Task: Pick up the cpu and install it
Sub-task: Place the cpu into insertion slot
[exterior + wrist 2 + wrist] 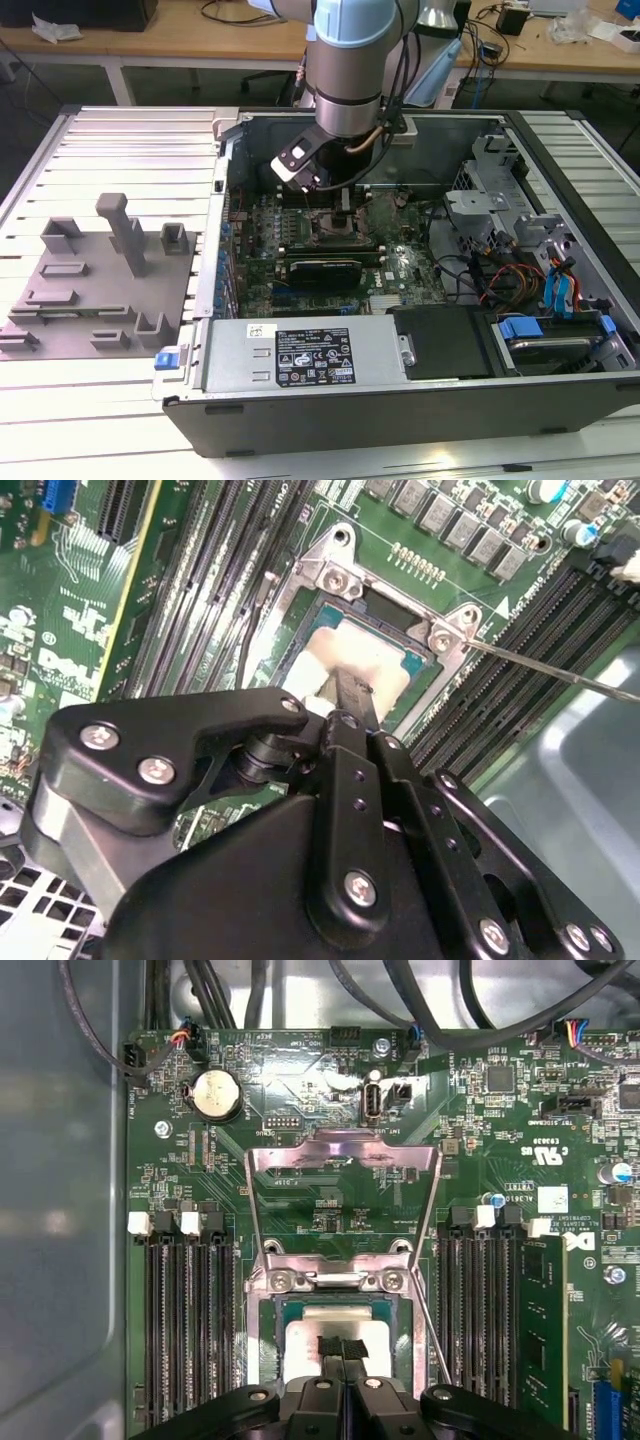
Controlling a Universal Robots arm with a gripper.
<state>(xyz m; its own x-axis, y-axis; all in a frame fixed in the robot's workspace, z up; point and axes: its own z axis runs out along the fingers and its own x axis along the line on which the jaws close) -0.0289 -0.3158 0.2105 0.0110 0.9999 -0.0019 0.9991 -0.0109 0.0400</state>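
Reaching down into an open computer case, the robot arm holds its gripper over the socket on the green motherboard. The cpu lies flat inside the socket, silvery top up. The hinged metal cover stands swung open beyond it. The gripper's two black fingers are pressed together, their tips resting at the middle of the cpu's top. Memory slots run along both sides.

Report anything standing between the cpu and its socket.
Nothing visible does. The cpu already lies inside the socket frame, the load plate is swung open, and the gripper meets its top.
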